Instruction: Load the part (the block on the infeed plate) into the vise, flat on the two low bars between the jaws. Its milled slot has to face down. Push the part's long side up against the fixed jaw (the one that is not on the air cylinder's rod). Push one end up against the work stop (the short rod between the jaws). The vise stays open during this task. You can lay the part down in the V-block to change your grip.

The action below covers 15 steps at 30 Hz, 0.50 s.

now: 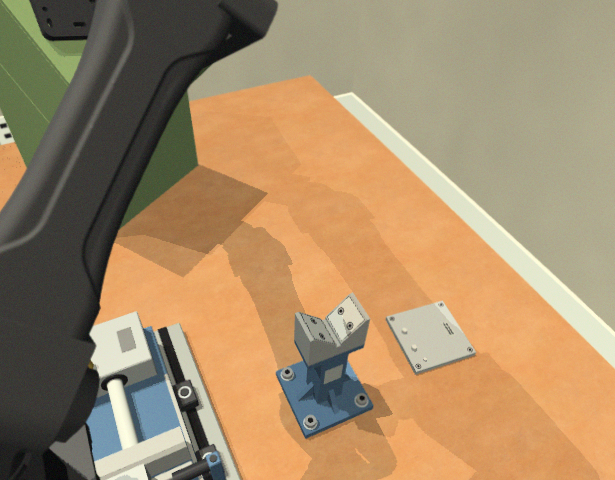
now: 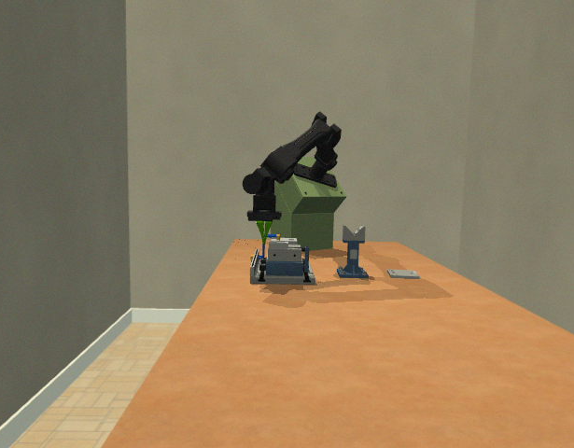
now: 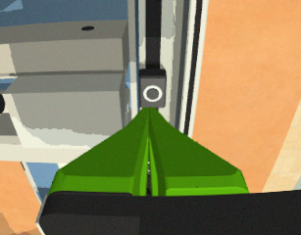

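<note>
My gripper is shut with nothing between its green fingers. It points straight down over the vise's side rail, its tips just above the black stop clamp. In the exterior view the gripper hangs at the left side of the vise. The infeed plate holds no block. A grey block lies in the vise left of my fingers; I cannot tell its slot side or how it seats. The vise shows its white cylinder rod; my arm hides much of it.
The V-block stands empty on its blue base between the vise and the infeed plate. The green robot pedestal rises behind the vise. The table edge runs along the right, with a wall beyond it.
</note>
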Each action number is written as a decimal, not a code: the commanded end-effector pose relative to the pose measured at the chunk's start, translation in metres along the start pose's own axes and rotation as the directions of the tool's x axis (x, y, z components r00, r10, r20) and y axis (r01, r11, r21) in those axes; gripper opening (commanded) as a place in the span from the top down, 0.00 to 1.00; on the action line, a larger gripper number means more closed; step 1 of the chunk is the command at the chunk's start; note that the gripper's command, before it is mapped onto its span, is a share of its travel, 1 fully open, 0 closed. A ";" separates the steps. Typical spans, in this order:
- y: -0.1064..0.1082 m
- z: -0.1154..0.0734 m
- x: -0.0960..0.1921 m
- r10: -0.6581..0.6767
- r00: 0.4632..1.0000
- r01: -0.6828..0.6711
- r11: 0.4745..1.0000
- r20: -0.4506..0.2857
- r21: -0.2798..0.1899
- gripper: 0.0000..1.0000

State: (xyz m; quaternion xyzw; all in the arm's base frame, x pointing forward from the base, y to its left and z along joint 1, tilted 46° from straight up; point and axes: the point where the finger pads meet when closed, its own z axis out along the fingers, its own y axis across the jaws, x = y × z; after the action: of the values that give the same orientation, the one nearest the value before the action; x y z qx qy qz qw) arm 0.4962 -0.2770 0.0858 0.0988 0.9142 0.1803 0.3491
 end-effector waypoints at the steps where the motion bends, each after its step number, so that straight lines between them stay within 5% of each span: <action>1: -0.010 -0.006 -0.008 -0.002 1.000 0.002 1.000 0.026 0.021 1.00; 15: -0.006 -0.008 -0.011 -0.009 0.999 0.008 1.000 0.030 0.020 1.00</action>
State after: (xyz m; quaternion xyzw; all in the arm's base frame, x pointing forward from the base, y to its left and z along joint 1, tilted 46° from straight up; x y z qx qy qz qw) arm 0.4964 -0.2773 0.0843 0.0995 0.9144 0.1803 0.3486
